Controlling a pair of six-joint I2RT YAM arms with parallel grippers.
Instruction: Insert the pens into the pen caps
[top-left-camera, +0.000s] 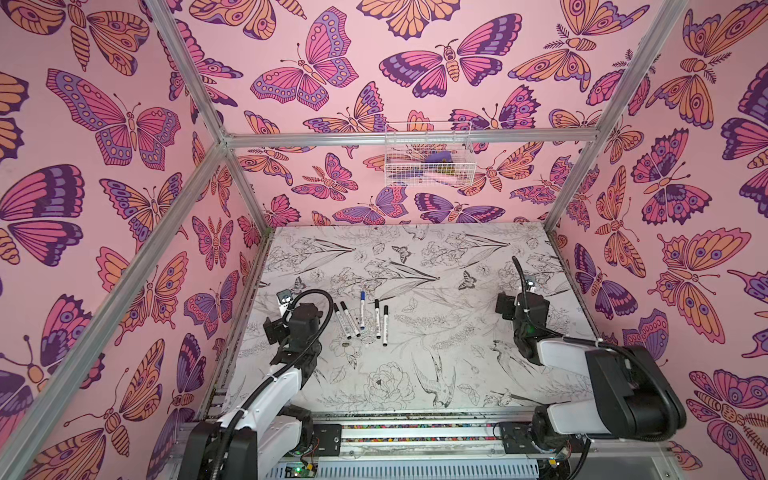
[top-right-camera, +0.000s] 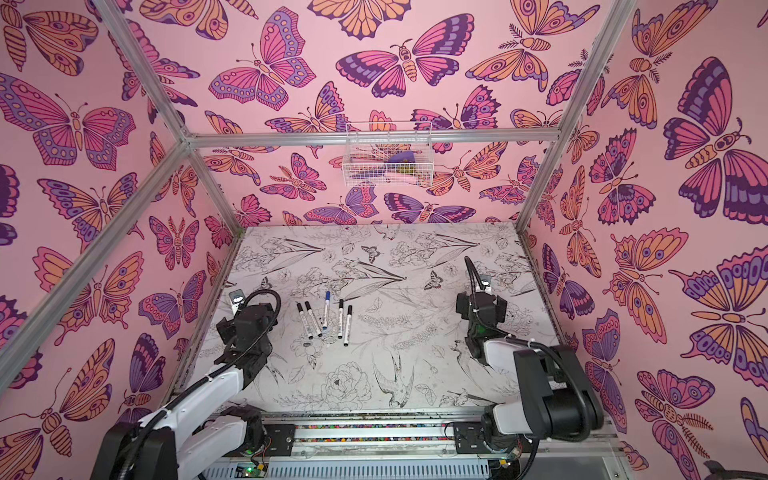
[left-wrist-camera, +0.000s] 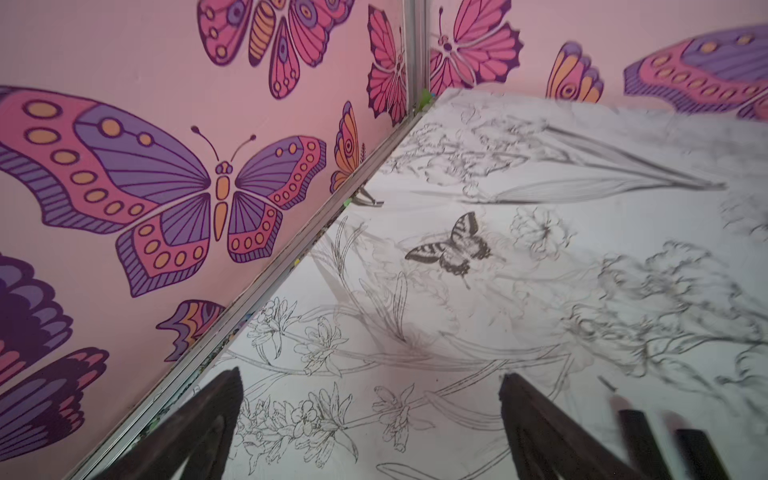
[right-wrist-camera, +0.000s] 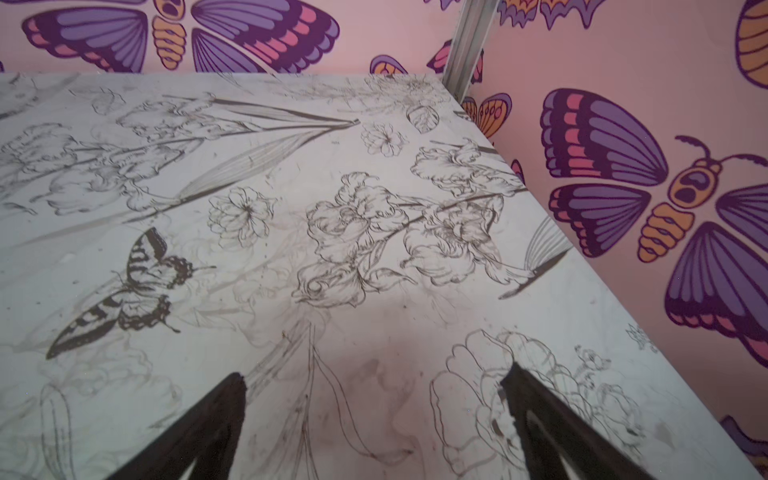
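Pens (top-left-camera: 362, 311), five in all, lie side by side on the bench (top-left-camera: 415, 257) between the two grippers. They are near the left gripper (left-wrist-camera: 371, 376), on its side toward the right gripper (right-wrist-camera: 374, 374), and well apart from that one. In both top views the pen caps (top-left-camera: 376, 303) sit on the pen ends that point away from the arms' bases, four black and one blue. Jaws of the left gripper stand wide apart over the printed bench. Those of the right gripper stand wide apart too.
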